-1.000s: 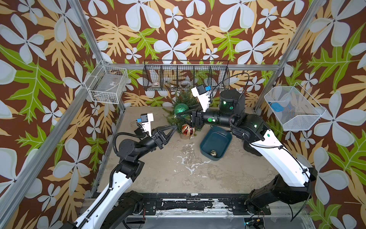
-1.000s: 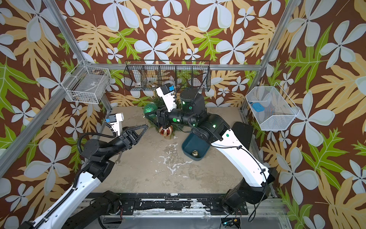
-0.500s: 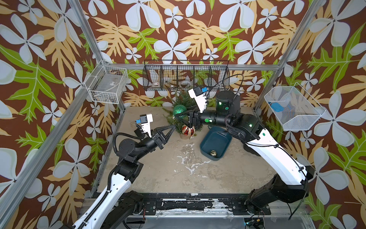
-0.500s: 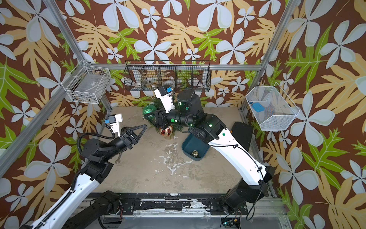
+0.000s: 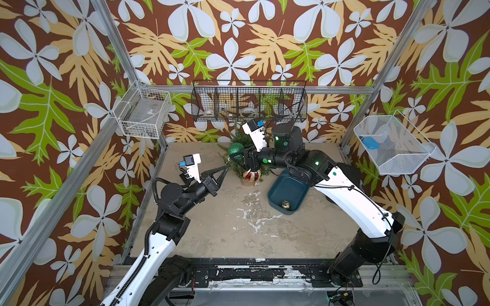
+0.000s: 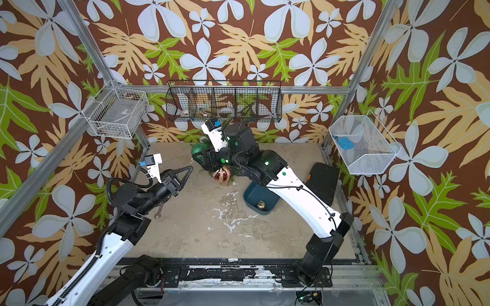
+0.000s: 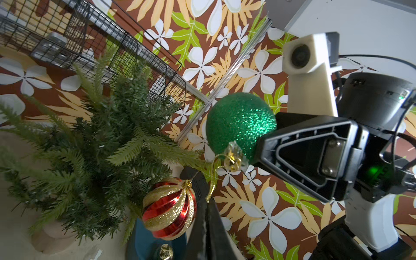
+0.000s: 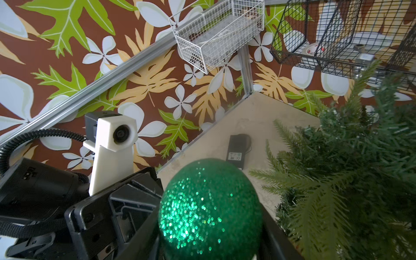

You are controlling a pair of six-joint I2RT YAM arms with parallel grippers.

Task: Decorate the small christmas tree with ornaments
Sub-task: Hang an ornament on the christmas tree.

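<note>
The second of three baubles is being hung. The right pincer (image 5: 241, 156) is clamped around the green bauble (image 7: 238, 121), holding it in the air just beside the tree (image 7: 101, 139), which stands at the back of the desk (image 5: 238, 233). The left pincer (image 5: 224, 169) is pressed together. In the left wrist view the bauble's gold loop (image 7: 212, 180) runs down from the cap into the seam between the tips, so it looks nipped there and pulled out from the ball.

The red bauble (image 7: 168, 207) already hangs from a low branch near the tree's base. The gold bauble (image 5: 285, 204) waits in the blue tray (image 5: 285, 186), just beside the tree.

The next move, as I judge it, needs both arms working together: the left pincer has to guide the loop over a branch tip, and the right has to bring the ball in without pulling the thread tight. Only when the loop sits on the needles should either grip let go — otherwise the ball is likely to drop and roll.

Against the picture a second ago, the right arm has swung the green bauble over toward the left pincer and slightly lower. The left pincer has hardly shifted, but has closed, the right grip is unchanged, and the red and gold baubles lie where they were.
</note>
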